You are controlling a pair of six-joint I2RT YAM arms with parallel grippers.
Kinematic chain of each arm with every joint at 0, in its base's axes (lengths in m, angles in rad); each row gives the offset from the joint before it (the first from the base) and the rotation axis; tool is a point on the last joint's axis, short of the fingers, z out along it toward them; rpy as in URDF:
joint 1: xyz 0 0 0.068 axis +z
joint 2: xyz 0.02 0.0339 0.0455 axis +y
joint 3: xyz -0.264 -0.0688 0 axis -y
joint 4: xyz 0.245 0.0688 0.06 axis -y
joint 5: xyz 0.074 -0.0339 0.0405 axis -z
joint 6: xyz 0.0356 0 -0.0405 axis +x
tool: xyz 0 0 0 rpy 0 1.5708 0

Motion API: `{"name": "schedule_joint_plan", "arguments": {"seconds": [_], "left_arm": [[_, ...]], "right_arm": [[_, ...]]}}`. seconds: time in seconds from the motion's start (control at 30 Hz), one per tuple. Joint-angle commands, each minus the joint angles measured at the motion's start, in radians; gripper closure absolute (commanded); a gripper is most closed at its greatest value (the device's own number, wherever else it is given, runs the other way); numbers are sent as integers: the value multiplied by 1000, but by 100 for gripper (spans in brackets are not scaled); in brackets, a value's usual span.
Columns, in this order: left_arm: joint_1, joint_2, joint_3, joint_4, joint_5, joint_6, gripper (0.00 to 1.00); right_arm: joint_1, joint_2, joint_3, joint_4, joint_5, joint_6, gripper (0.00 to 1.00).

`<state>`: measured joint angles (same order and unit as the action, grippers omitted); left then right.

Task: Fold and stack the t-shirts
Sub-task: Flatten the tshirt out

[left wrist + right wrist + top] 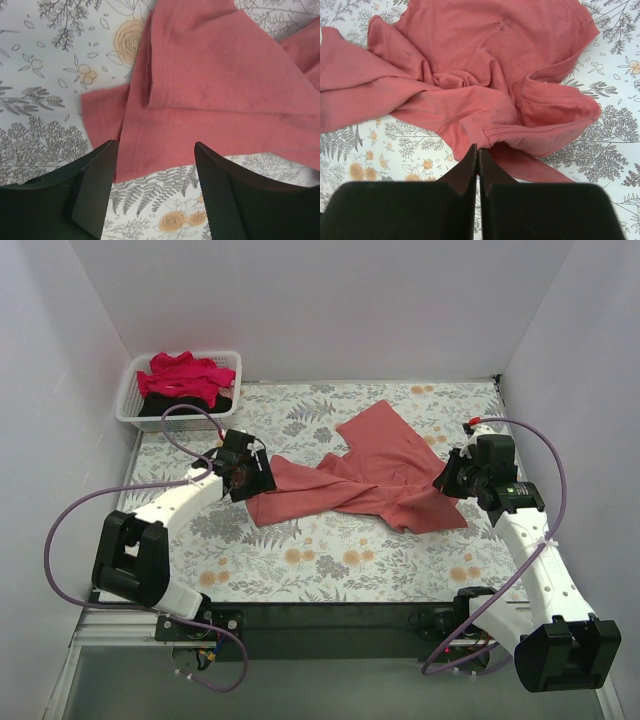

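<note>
The coral-red t-shirt (380, 475) was spread, crumpled, across the middle of the desk (320, 550). The left tool (155, 150) was held open over its left hem. The right tool (477, 150) was closed at its right edge (whether cloth was pinched could not be told). The crimson-pink t-shirt (185, 375) was piled on the black t-shirt (190, 403) in the white basket (128, 405), far left.

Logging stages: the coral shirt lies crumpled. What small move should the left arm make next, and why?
Probably lower the left gripper and close on the coral t-shirt: its open fingers straddle the shirt's edge, the cloth lies bunched, and the right gripper is shut at the far side.
</note>
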<state>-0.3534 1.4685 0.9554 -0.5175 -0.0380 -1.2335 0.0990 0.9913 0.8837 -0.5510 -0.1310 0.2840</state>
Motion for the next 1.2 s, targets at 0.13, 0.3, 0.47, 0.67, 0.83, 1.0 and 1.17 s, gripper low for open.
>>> {"name": "schedule_joint_plan", "arguments": {"seconds": [0.13, 0.3, 0.47, 0.67, 0.83, 1.0, 1.17], "left_arm": [[1, 159, 131, 94, -10, -103, 47], [1, 256, 183, 96, -8, -100, 51], [1, 294, 204, 82, -2, -100, 55], [1, 279, 220, 67, 12, -98, 98], [1, 192, 344, -42, -37, -69, 100], [7, 61, 532, -168, -115, -21, 100], [7, -138, 502, -213, -122, -23, 100]], "right_arm": [[5, -17, -18, 40, -44, -20, 99], [4, -29, -32, 40, -39, -22, 99], [5, -33, -42, 40, -35, -23, 99], [5, -29, -48, 40, -35, -19, 99], [5, -33, -66, 25, -38, -8, 99], [4, -46, -176, -24, -96, 29, 99], [4, -108, -301, -26, -99, 70, 99]]}}
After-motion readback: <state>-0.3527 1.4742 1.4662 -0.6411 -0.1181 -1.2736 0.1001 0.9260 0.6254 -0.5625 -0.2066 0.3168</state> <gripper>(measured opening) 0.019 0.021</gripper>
